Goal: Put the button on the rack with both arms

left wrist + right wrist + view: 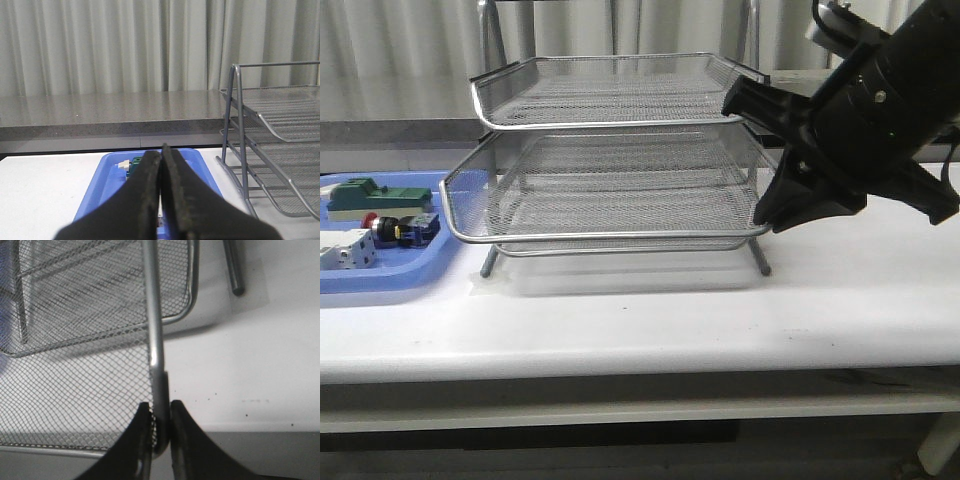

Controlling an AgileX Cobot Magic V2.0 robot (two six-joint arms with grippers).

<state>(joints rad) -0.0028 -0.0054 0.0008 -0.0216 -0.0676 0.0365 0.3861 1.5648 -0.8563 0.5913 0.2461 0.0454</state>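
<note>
Black forked right tool (161, 415) pinches the wire-mesh rack's (75, 390) chrome rim.

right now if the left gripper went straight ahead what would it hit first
Probably the grey ledge behind the blue tray. The shut left gripper points that way over the table; depth is unclear. The rack stands off to one side.

front view faces forward over the table (650, 310), taking in the whole rack (610, 160). left wrist view looks low along the blue tray (107, 175). right wrist view sits close above the rack's rim; all share the rack.
</note>
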